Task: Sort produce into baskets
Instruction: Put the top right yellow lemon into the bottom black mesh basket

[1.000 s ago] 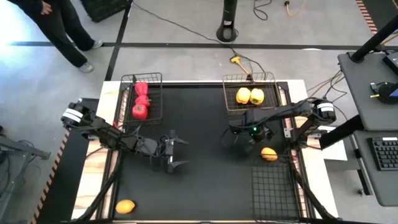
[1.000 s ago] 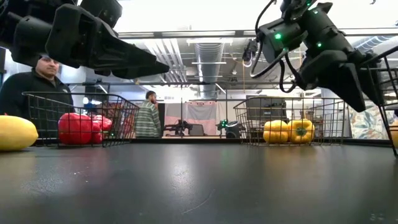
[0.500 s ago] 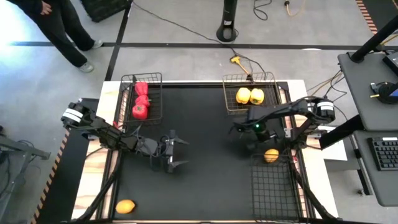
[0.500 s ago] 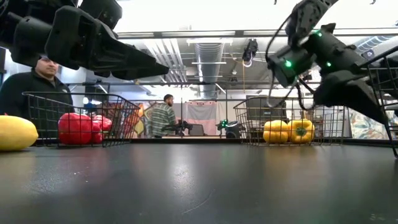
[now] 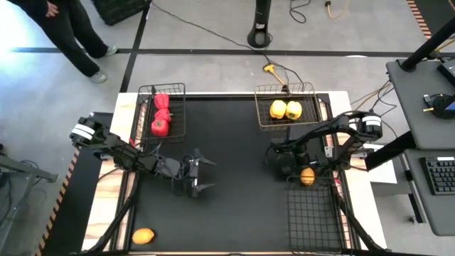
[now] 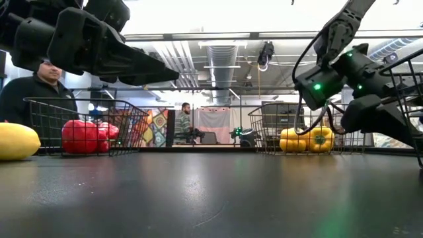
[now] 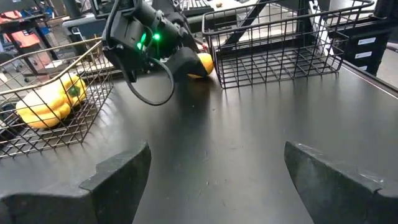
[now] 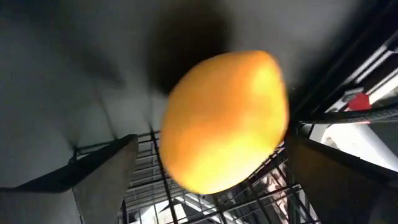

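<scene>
An orange-yellow fruit (image 5: 307, 176) lies on the black table, right at the far wall of the black wire basket (image 5: 313, 213). My right gripper (image 5: 298, 171) slants down over it, open. In the right wrist view its fingers (image 8: 102, 174) stand on either side of the fruit (image 8: 224, 121); I see no touch. My left gripper (image 5: 199, 179) hangs open above the table's middle left, holding nothing. A second orange-yellow fruit (image 5: 143, 236) lies at the near left. Red peppers (image 5: 161, 117) fill the far left black basket (image 5: 181, 114). Two yellow peppers (image 5: 286, 109) sit in the tan basket (image 5: 311, 107).
The near right black basket (image 7: 280, 43) stands just to the right of the fruit (image 7: 200, 64) as the left wrist view shows it, with the right gripper (image 7: 155, 43) beside it. Bare black table lies between the two arms. A person stands beyond the table's far left corner (image 5: 71, 35).
My right gripper has come down and gone toward the table's near right, onto the orange-yellow fruit, rolling its wrist as it sank. Its fingers stayed open. The fruit has kept its place.
</scene>
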